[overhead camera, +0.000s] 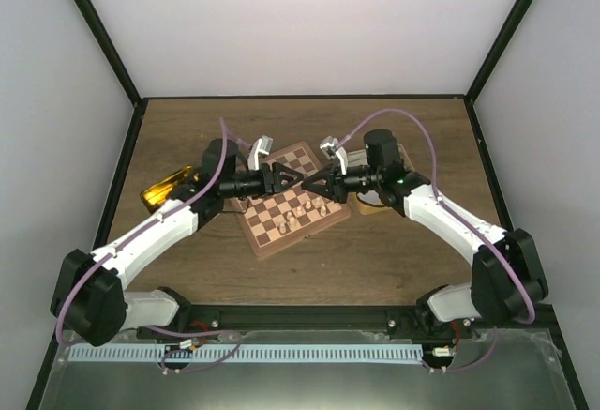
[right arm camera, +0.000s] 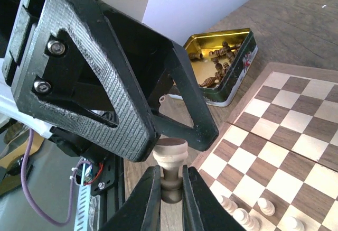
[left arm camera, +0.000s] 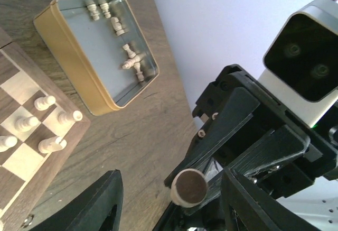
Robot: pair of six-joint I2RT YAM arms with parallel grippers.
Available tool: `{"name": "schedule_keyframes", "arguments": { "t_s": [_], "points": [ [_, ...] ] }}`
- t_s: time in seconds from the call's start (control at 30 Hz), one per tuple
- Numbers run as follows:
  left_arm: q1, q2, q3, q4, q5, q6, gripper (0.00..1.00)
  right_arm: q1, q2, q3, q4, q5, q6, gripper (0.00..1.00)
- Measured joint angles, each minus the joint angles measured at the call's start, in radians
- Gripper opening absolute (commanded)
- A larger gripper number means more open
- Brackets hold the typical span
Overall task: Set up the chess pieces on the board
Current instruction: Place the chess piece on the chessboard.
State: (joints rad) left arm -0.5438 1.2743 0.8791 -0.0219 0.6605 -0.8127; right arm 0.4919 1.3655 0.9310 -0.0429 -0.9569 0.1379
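Note:
My right gripper (overhead camera: 311,185) is shut on the stem of a pale cream chess piece (right arm camera: 170,156), held level above the board (overhead camera: 274,230) with its dark felt base (left arm camera: 189,186) towards my left gripper (overhead camera: 285,181). My left gripper is open, and its fingers (right arm camera: 100,83) sit on either side of that base without closing on it. In the right wrist view my right gripper (right arm camera: 170,181) pinches the piece just below its base. Several pale pieces (overhead camera: 309,209) stand on the board's near right part; they also show in the left wrist view (left arm camera: 45,102) and the right wrist view (right arm camera: 264,207).
A gold tin (left arm camera: 95,51) holding several pale pieces lies right of the board, mostly under my right arm in the top view. A green and gold tin (right arm camera: 224,64) with dark brown pieces lies left of the board (overhead camera: 167,190). Black frame posts edge the table.

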Motion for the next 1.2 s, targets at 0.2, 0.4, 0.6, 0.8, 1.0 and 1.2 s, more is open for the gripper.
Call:
{"name": "schedule_keyframes", "arguments": {
  "t_s": [0.2,0.4,0.6,0.8,1.0,1.2],
  "points": [
    [0.0,0.013,-0.027,0.075,0.026,-0.067,0.35,0.011,0.019,0.011,-0.017,-0.003,-0.016,0.07],
    [0.001,0.03,-0.033,0.096,0.04,-0.082,0.26,0.014,0.035,0.023,-0.025,0.003,-0.017,0.07],
    [0.001,0.03,-0.041,0.111,0.04,-0.087,0.14,0.016,0.042,0.024,-0.025,0.016,-0.007,0.29],
    [0.001,0.01,-0.045,0.117,0.021,-0.107,0.13,0.018,0.024,-0.008,0.055,0.044,0.11,0.37],
    [0.001,-0.04,-0.061,0.195,-0.001,-0.216,0.13,0.02,-0.074,-0.191,0.381,0.042,0.446,0.52],
    [0.001,-0.048,-0.076,0.323,-0.011,-0.359,0.13,0.04,-0.087,-0.28,0.658,0.066,0.755,0.52]
  ]
}}
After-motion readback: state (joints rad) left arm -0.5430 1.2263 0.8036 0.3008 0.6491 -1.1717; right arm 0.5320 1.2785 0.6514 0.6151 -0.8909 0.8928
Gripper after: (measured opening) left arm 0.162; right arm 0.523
